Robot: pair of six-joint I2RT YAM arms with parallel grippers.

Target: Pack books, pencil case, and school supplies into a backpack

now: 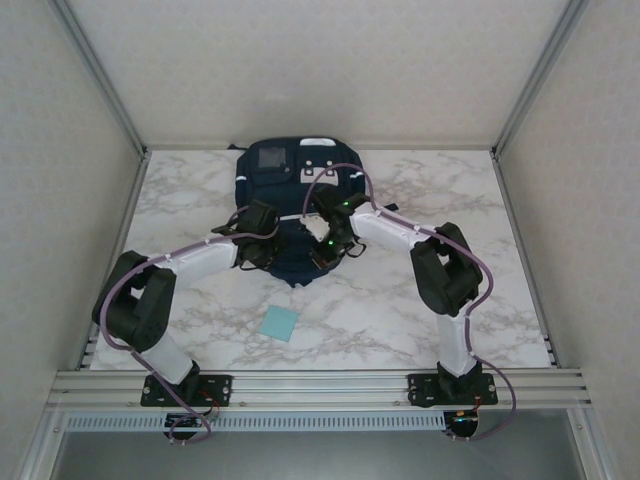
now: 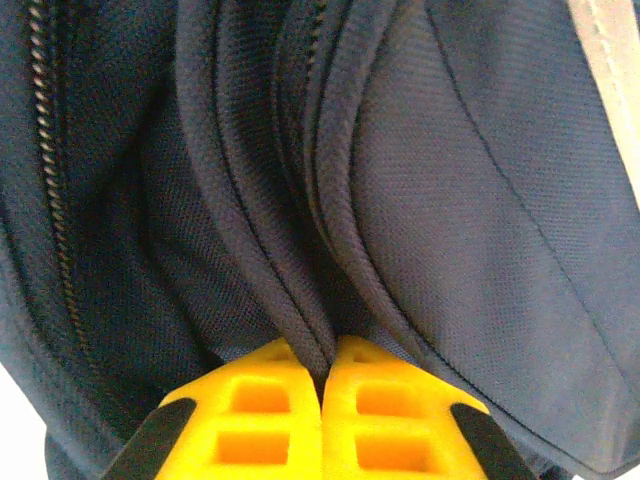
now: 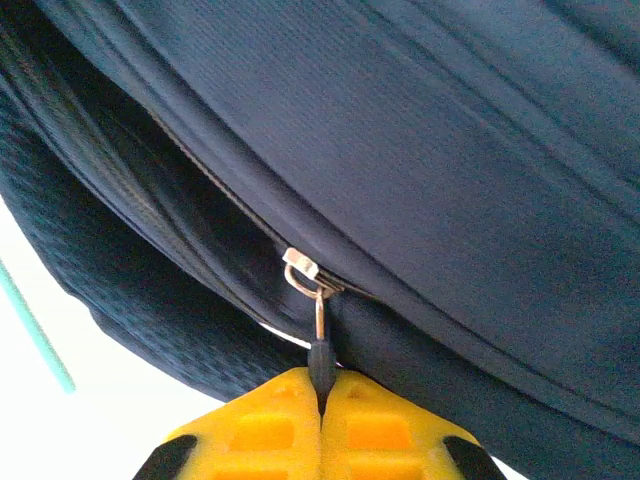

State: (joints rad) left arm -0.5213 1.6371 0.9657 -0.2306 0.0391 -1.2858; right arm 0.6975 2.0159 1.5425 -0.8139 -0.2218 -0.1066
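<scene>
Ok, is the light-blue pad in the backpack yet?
No, the light-blue pad lies flat on the marble table, apart from the backpack and on its near side.

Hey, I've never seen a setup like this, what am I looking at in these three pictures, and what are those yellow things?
This is a robot with two arms bolted at the near edge of a marble table. The wide picture comes from a camera above and behind them. The two close-ups come from cameras on the wrists; the yellow pieces are each gripper's fingers. On the table lie a navy backpack and a small light-blue square pad. The left gripper is shut on a fold of the backpack's fabric; the right gripper is shut on the zipper pull.
</scene>
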